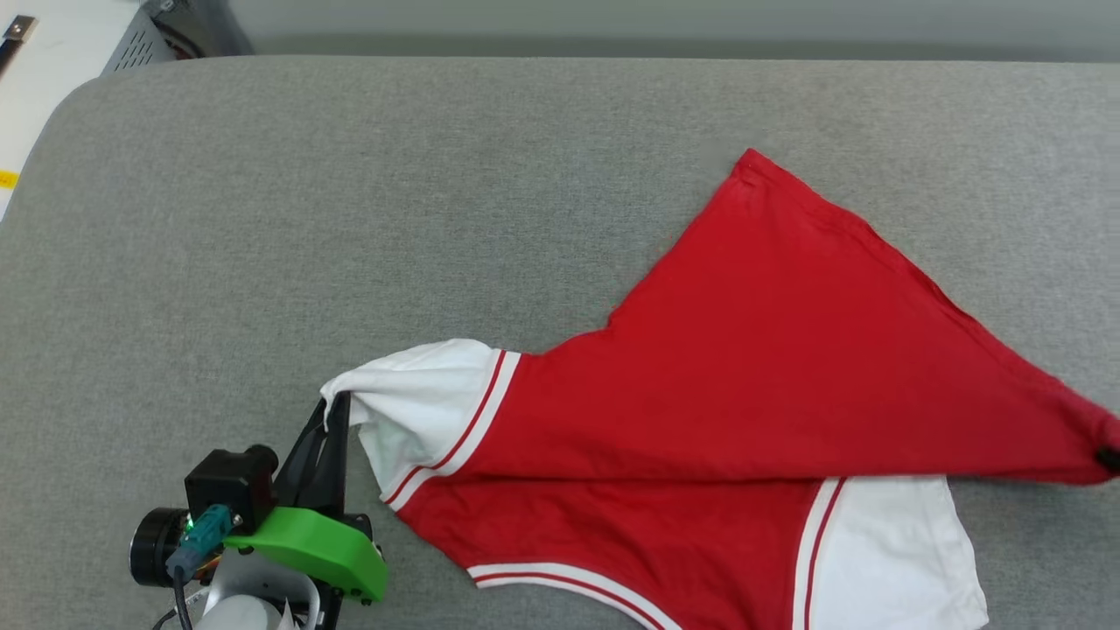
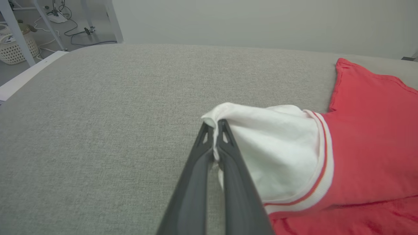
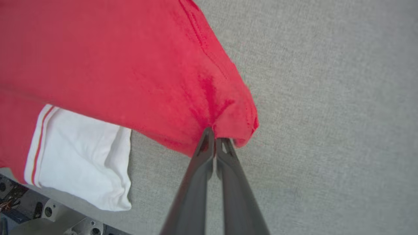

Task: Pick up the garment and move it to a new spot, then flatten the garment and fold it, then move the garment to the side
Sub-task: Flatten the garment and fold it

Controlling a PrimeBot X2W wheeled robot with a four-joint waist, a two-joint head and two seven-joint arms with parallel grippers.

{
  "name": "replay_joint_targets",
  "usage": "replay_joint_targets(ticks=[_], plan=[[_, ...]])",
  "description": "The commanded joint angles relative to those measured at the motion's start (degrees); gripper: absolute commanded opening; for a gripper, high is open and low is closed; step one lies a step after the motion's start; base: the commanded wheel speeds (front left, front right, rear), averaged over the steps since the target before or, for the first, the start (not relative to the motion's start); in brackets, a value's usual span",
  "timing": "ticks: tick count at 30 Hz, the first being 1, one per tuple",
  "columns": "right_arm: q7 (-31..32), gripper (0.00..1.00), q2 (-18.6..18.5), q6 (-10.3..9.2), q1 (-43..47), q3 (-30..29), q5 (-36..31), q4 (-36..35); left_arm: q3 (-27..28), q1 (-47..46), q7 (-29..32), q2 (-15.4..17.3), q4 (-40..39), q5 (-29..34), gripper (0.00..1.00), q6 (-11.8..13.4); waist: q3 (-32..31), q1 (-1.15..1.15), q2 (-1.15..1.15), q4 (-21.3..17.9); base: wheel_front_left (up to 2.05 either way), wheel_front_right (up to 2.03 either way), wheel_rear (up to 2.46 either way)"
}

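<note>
The garment (image 1: 744, 367), a red T-shirt with white striped sleeves, lies stretched across the grey padded table (image 1: 350, 201) at centre right. My left gripper (image 1: 337, 404) is shut on the cuff of the garment's white left sleeve (image 2: 277, 147), its fingers (image 2: 225, 140) pinching the fabric, which is lifted slightly. My right gripper (image 3: 215, 135) is shut on a red corner of the garment (image 3: 163, 65) at the far right edge of the head view, where a dark fingertip (image 1: 1109, 457) shows. The other white sleeve (image 1: 892, 551) lies flat near the front edge. The white print is hidden.
Grey table surface spreads wide to the left and behind the garment. Past the table's far left corner stand a wicker basket (image 2: 14, 49), white frame legs and cables on the floor (image 2: 78, 31). Part of the robot's base (image 3: 49, 218) shows below the front edge.
</note>
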Motion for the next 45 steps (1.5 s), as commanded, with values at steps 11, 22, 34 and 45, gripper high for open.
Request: replay_joint_targets(ticks=[11,22,34,45], plan=[[1.22,0.00,13.69,-0.03,18.13,-4.80,-2.13,1.59,-0.16,0.21,0.61,0.80,-0.27,-0.02,0.00,0.72,-0.83,0.00,0.00,-0.99,0.00,0.00,0.00],[0.72,1.00,13.53,-0.03,13.17,-16.52,-5.61,-4.16,-1.01,-0.22,0.57,0.50,-0.08,0.30,0.00,0.81,-1.99,0.00,0.00,0.01,0.00,0.00,0.00],[12.08,1.00,10.20,-0.03,-7.32,-18.19,-9.91,-14.77,-2.99,-5.41,0.70,-0.92,-1.10,2.20,0.00,-0.04,3.43,0.00,0.00,4.37,0.00,0.00,0.00],[26.75,1.00,14.39,-0.03,-32.16,-1.62,-15.56,0.15,-4.94,-12.14,-0.20,-3.81,-0.09,3.87,0.00,-2.11,10.07,0.00,0.00,9.33,0.00,0.00,0.00]])
